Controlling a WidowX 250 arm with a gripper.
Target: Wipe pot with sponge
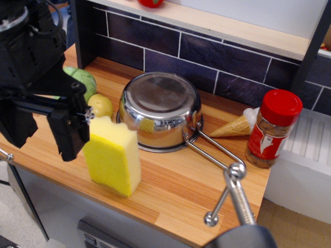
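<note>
The pot (160, 106) is a shiny steel saucepan lying upside down on the wooden counter, flat base up. Its wire-loop handle (217, 152) points to the front right. The sponge (114, 157) is a thick bright yellow block standing on end, slightly tilted, just left of and in front of the pot. My black gripper (77, 134) is at the sponge's upper left. One finger (70, 135) lies against the sponge's left side and the other finger is well away from it, at the far left. The sponge's top corner is close to the pot's rim; I cannot tell if they touch.
A small yellow potato (101, 105) and a green vegetable (83, 80) lie behind the gripper. A toy ice-cream cone (235, 125) and a red-capped spice jar (274, 129) stand right of the pot. A metal rod with a ball end (235, 194) rises at the front right. A dark tiled wall (207, 57) stands behind.
</note>
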